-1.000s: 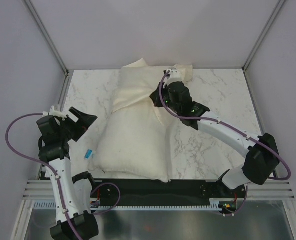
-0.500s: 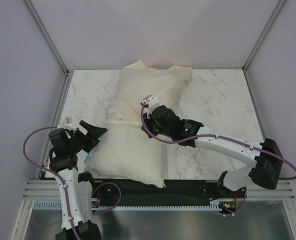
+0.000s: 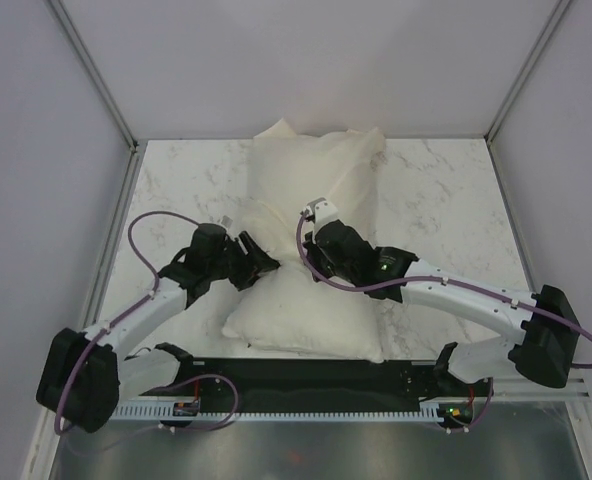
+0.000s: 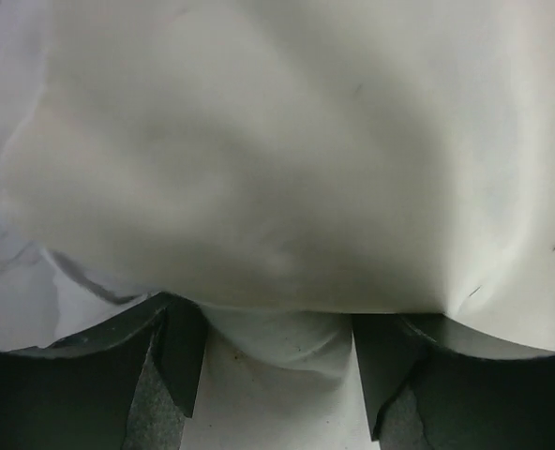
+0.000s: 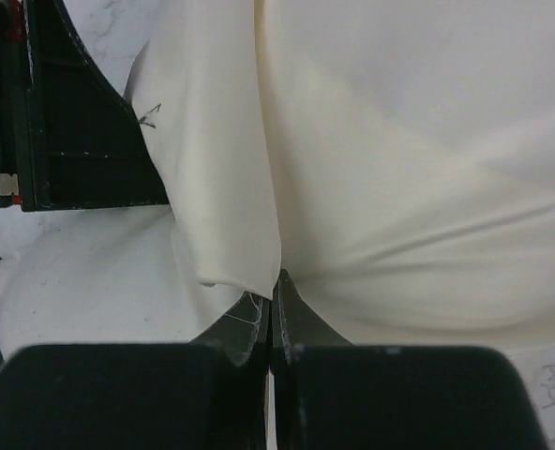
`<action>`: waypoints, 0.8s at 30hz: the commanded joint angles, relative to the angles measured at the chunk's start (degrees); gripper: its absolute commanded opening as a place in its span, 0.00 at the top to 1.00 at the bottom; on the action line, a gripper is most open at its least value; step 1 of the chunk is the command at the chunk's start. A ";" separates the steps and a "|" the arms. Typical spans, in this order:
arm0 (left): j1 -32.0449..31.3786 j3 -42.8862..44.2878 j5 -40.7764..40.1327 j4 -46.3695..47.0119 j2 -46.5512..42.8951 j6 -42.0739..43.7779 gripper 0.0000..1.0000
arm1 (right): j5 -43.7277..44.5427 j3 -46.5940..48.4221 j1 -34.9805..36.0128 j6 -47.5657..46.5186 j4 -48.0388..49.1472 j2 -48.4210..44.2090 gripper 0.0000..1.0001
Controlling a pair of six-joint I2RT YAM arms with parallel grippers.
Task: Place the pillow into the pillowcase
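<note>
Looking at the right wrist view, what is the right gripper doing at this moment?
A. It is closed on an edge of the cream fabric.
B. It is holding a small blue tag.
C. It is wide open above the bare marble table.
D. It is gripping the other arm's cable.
A: in the right wrist view the right gripper has its two fingers pressed together, and the edge of the pillowcase is caught between them.
</note>
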 commanded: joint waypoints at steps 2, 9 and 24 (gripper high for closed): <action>-9.58 14.58 -8.60 11.34 12.73 -2.52 0.37 | -0.32 -4.72 0.74 4.50 -0.59 -4.71 1.00; -14.17 37.59 -7.72 10.47 30.07 3.98 0.57 | -0.14 -9.92 1.26 7.23 -2.35 -11.57 1.00; 5.39 33.43 -7.14 -14.58 7.79 20.43 0.00 | 12.69 -2.11 0.74 9.69 -6.66 -5.43 1.00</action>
